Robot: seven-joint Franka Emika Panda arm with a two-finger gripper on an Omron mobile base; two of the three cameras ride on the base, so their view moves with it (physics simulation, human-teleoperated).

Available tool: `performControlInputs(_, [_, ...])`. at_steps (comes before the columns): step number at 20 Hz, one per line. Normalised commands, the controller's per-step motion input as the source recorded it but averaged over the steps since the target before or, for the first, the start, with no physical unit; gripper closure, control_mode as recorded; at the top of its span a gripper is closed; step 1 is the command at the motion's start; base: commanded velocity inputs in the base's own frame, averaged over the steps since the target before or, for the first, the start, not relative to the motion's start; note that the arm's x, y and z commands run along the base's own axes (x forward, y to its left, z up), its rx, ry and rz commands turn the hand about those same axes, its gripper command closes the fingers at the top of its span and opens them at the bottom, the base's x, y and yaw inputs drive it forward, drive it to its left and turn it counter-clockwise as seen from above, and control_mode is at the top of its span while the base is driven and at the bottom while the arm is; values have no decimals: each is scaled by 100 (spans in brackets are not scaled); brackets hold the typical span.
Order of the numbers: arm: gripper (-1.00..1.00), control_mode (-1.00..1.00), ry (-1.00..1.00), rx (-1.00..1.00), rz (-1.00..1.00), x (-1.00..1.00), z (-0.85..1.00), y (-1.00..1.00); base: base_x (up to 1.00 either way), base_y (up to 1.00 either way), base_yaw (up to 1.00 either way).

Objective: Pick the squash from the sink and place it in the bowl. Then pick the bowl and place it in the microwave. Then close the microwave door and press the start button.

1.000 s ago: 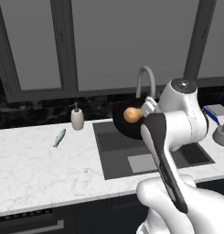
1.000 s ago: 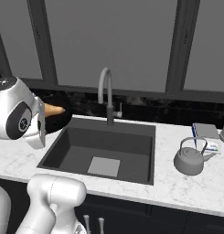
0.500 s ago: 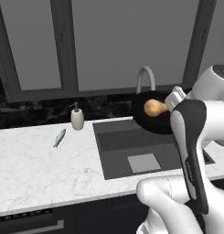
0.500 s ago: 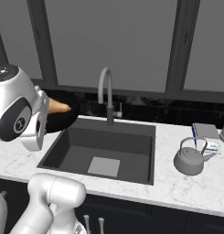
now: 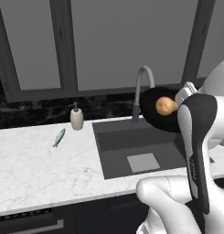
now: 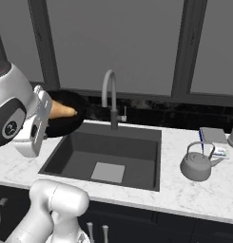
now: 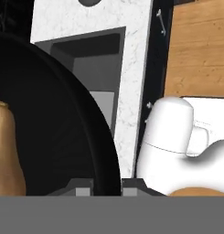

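Note:
The glossy black bowl (image 5: 151, 114) hangs in the air over the back of the sink (image 5: 120, 139), just right of the faucet (image 5: 141, 82). Inside it lies the orange squash (image 5: 164, 105). My gripper (image 5: 185, 93) is shut on the bowl's rim at its right side. In the right base view the bowl (image 6: 72, 124) with the squash (image 6: 62, 111) sits beside my gripper (image 6: 44, 105), left of the sink (image 6: 137, 153). The hand view has the bowl (image 7: 54, 114) and squash (image 7: 6, 151) close up, the rim pinched between the fingertips (image 7: 83, 191). The microwave and its door are out of view.
A beige soap dispenser (image 5: 77, 118) and a small grey fish-shaped item (image 5: 59, 137) lie on the white counter left of the sink. Right of the sink stand a grey kettle (image 6: 198, 163) and a small box (image 6: 214, 140). Dark window frames rise behind.
The arm has carried the bowl with the squash rightwards and a little up, from the sink's left rear to right of the faucet. The grip has stayed the same.

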Motion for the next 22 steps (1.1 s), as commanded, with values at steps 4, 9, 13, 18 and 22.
performControlInputs(4, [100,100,0,0,0,0,0,0,-54,5,1])
performControlInputs(9, [100,100,0,0,0,0,0,0,-64,89,31])
performControlInputs(13, [100,100,0,0,0,0,0,0,-3,100,58])
performControlInputs(18, [100,100,0,0,0,0,0,0,-1,100,69])
performControlInputs(22, [100,100,0,0,0,0,0,0,0,100,73])
